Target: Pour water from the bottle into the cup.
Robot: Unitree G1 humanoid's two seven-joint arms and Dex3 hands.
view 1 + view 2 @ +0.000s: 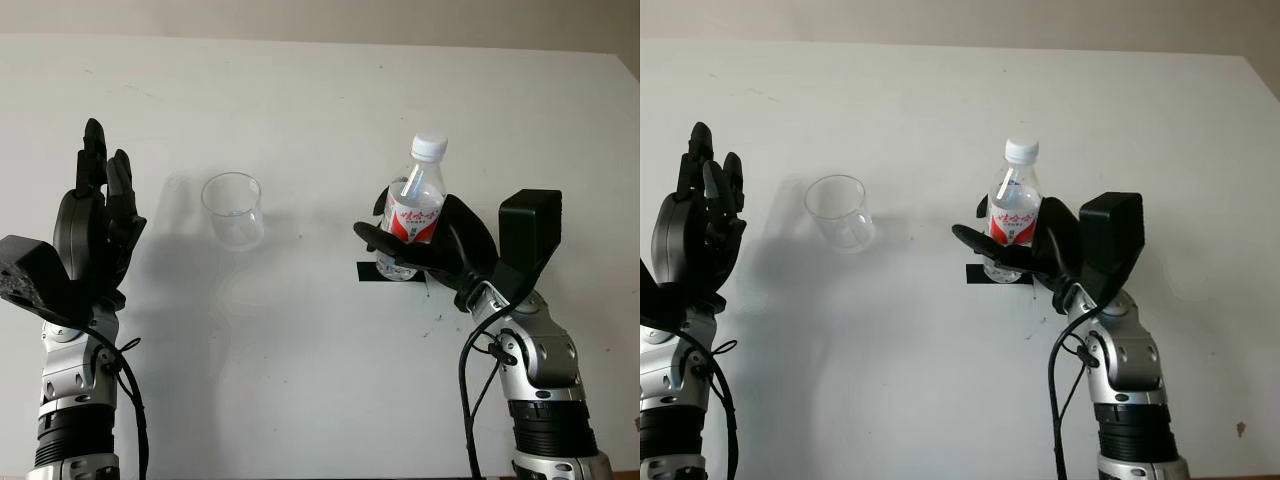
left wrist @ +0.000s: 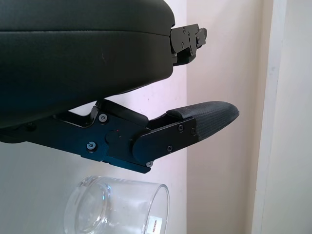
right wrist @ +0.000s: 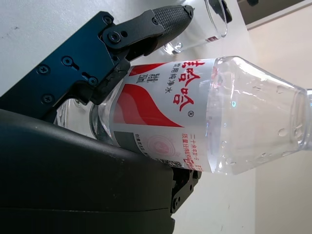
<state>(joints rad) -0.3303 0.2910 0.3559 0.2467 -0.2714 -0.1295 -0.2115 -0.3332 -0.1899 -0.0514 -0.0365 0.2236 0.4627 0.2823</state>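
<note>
Head views: cup [image 1: 232, 208] is the landmark, standing upright on the white tabletop [image 1: 320, 380], clear and apparently empty. The bottle [image 1: 412, 210] is well apart from the cup on the robot's right, upright, white cap [image 1: 429, 147] on, base at a strip of black tape [image 1: 372, 272] stuck to the tabletop. Right hand [image 1: 420, 245] is wrapped round the bottle's lower body w/ fingers across the red-and-white label, so it's clasping the bottle; can't tell if the base is lifted off the tape or touching it. Left hand [image 1: 95, 220] is raised just beside the cup on the opposite side from the bottle, open, holding nothing, not touching the cup. Left wrist view: one finger [image 2: 204, 119] of the left hand reaches out over the cup [image 2: 117, 207], w/ a clear gap btwn them; the cup shows a small label near its rim, which the head views don't resolve. Right wrist view: a finger [image 3: 151, 27] presses on the label of the bottle [image 3: 204, 117], droplets cling inside the bottle's neck and water fills the body, detail the head views lack; the cup is glimpsed beyond the fingertip. Risks, as judgement: cap looks on, so tipping would pour nothing; the grip is low on a smooth wet-looking bottle, so it could slip or swing when tilted; the light cup could be knocked over by the bottle's neck or by the left hand if unsteadied.
</note>
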